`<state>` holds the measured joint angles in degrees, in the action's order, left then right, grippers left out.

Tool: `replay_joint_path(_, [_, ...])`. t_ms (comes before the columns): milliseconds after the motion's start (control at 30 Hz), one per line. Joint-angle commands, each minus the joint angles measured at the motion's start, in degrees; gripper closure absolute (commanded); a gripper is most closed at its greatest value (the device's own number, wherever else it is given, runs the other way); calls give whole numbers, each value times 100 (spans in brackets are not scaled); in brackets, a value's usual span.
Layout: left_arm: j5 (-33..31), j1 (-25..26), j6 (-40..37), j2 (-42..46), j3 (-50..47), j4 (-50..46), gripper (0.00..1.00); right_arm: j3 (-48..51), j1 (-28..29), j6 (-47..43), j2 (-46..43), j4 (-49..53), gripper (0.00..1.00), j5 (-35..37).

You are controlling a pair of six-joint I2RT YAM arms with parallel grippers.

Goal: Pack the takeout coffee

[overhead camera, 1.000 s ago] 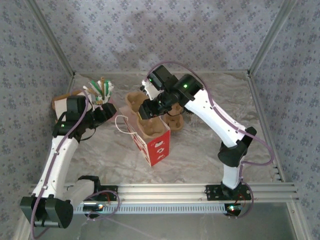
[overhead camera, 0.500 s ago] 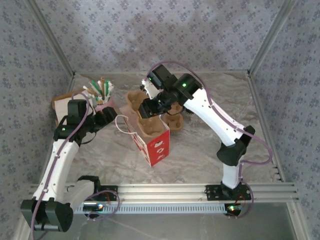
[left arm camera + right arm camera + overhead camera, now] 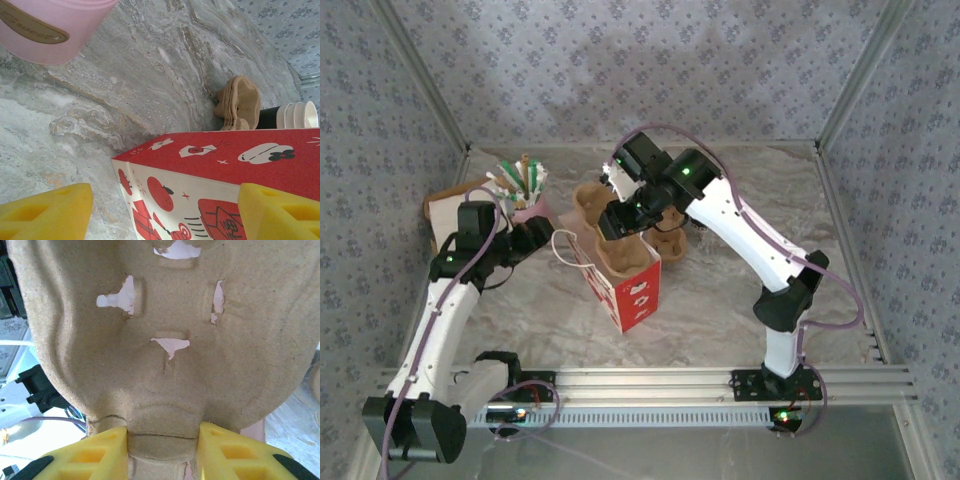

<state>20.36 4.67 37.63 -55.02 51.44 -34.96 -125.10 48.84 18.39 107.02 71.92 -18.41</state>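
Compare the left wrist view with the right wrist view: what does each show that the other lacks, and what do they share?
Left wrist adds: a red paper bag, a pink cup, and beyond the bag a black cup and white cups. Right wrist adds: a close-up of a brown cardboard carrier clamped in the right gripper. Both: yellow fingers and brown moulded cardboard, since a carrier stack sits past the bag.

Small black cup [image 3: 268, 118] sits on the marbled table [image 3: 150, 75] beside the brown cardboard carrier [image 3: 242, 100]
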Motion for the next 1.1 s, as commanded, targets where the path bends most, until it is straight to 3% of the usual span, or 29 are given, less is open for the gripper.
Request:
replay_joint_path(0, [110, 84, 72, -64, -13, 230, 24, 4, 87, -159, -103, 332, 62, 193])
replay_joint_path(1067, [-129, 406, 131, -270, -30, 402, 24, -216, 376, -521, -406, 374, 63, 447])
